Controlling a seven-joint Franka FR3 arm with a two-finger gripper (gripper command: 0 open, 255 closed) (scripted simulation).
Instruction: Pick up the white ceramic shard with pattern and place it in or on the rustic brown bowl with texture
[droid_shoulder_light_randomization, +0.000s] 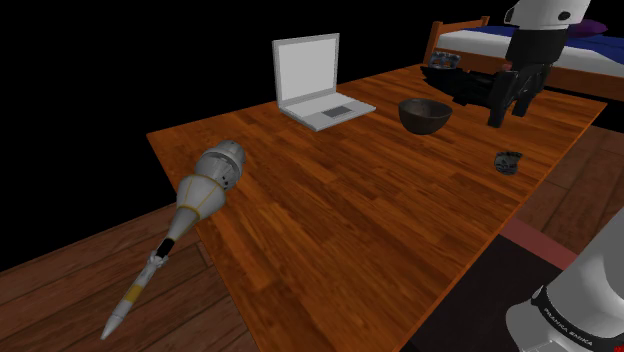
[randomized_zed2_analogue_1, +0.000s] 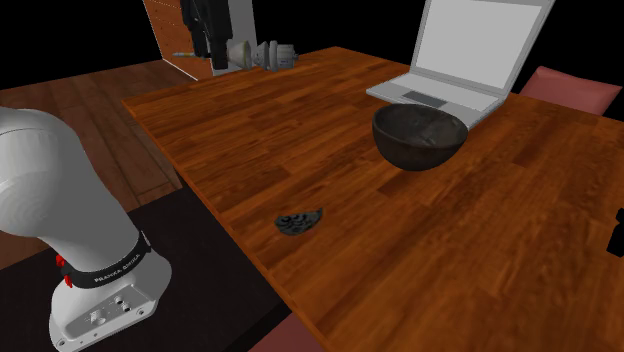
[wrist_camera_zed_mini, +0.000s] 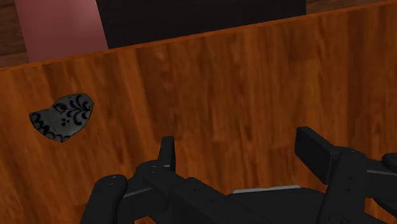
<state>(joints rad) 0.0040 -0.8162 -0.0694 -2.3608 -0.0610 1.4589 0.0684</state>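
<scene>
One grey shard (wrist_camera_zed_mini: 62, 116) with a dark scroll pattern lies flat on the worktop (droid_shoulder_light_randomization: 340, 220), close to the edge nearest the arm's base (randomized_zed2_analogue_1: 100, 300). One dark, rough-looking bowl (droid_shoulder_light_randomization: 425, 115) stands upright further in, well apart from the shard, with bare wood between them. One black hand (droid_shoulder_light_randomization: 508, 112) hangs above the worktop on the side of the bowl nearer the arm's base. In the wrist view its two fingers (wrist_camera_zed_mini: 167, 153) are spread apart with nothing between them, and the shard lies off to one side of them.

The worktop is reddish-brown wood with a strong grain. It stands on a wooden plank floor (droid_shoulder_light_randomization: 60, 290), with a dark rug (randomized_zed2_analogue_1: 200, 270) under the arm's base. A bed (droid_shoulder_light_randomization: 590, 55) with a blue cover stands past the far edge, and a black area lies behind.

One open grey laptop (droid_shoulder_light_randomization: 315, 85) sits near the far edge, just beside the bowl. One grey and yellow rocket-shaped object (droid_shoulder_light_randomization: 205, 185) lies at a corner, its thin end overhanging the edge.
</scene>
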